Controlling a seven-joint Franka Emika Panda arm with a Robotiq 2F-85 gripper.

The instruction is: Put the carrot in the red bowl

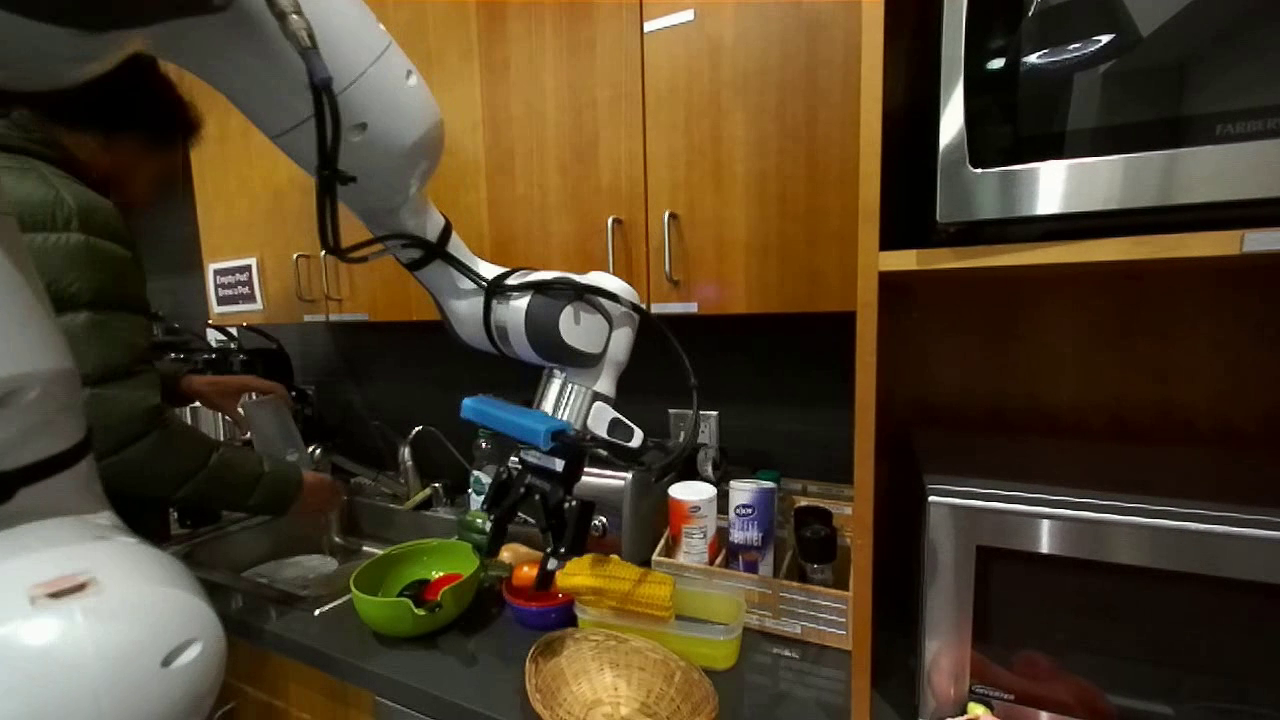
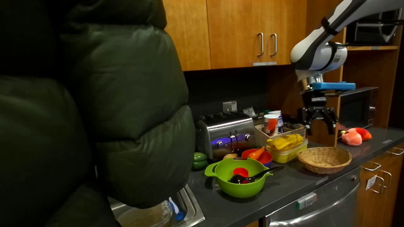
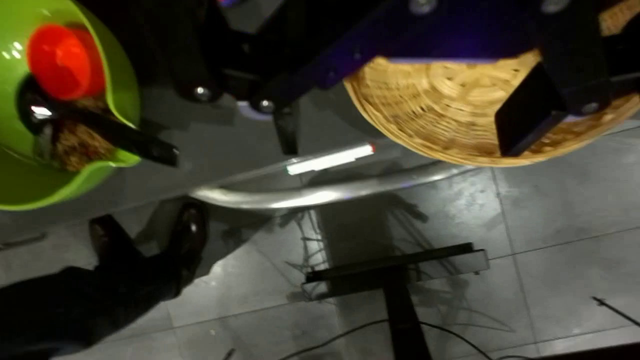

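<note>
The carrot [image 2: 256, 154] lies tilted in the red bowl [image 2: 246, 153], one end poking up past the rim; purple shows beneath the bowl's red. The gripper [image 2: 320, 130] hangs above the counter [image 2: 298, 176] with its fingers [image 3: 530, 115] spread wide, and in the wrist view part of the basket [image 2: 325, 167] shows between them. The red bowl has close neighbours. Toward the sink [image 2: 194, 206] and the counter's front edge sits the green bowl [image 2: 240, 189], holding a red cup [image 2: 240, 171] and a black spoon [image 2: 262, 174] whose handle sticks out over the rim. On the side away from the sink, just beside the red bowl, is the tub [image 2: 287, 155] with the corn [image 2: 284, 142] on top; whether bowl and tub touch I cannot tell. The basket stands near the tub, by the front edge. Along the back edge are the toaster [image 2: 228, 134] and a box [image 2: 261, 138] of canisters [image 1: 692, 520]; a green pepper [image 2: 199, 161] lies near the toaster. A person [image 1: 80, 320] in a padded jacket [image 2: 142, 104] stands at the sink; in an exterior view the jacket hides part of it.
</note>
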